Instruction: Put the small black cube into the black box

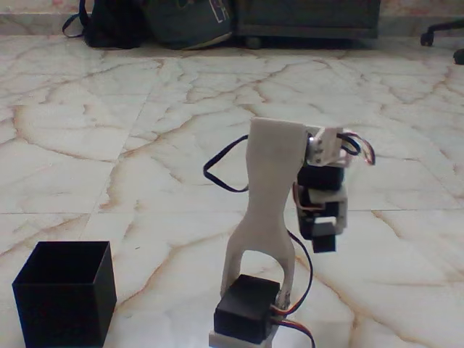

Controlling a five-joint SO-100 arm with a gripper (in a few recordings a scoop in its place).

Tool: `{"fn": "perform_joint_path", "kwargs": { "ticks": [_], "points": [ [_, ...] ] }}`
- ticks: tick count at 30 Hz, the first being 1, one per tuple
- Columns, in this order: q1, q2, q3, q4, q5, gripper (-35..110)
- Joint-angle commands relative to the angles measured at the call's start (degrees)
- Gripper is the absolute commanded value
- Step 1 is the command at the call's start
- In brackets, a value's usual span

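Note:
The white arm rises from its black base motor at the bottom centre of the fixed view, its forearm bent down to the right. The gripper (323,230) points at the floor and is shut and empty, clear of the marble. The black box (65,293), open-topped with thin walls, stands on the floor at the lower left, well to the left of the gripper and the arm. I cannot see the bottom of the box.
The surface is a pale veined marble floor (145,145). Dark bags (145,22) and a dark cabinet (312,18) line the far wall, and a chair's wheeled foot (442,32) shows at the top right. Black cables (217,170) loop off the arm.

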Motion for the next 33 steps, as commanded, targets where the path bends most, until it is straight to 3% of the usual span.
{"fn": "perform_joint_path", "kwargs": {
  "ticks": [1, 12, 33],
  "points": [
    [-3.7, 4.5, -0.2, 0.1, 4.3, 0],
    [-27.9, 13.2, 0.5, -0.4, 30.1, 0],
    [-67.9, 19.9, 6.4, -1.1, 59.6, 0]
  ]
}}
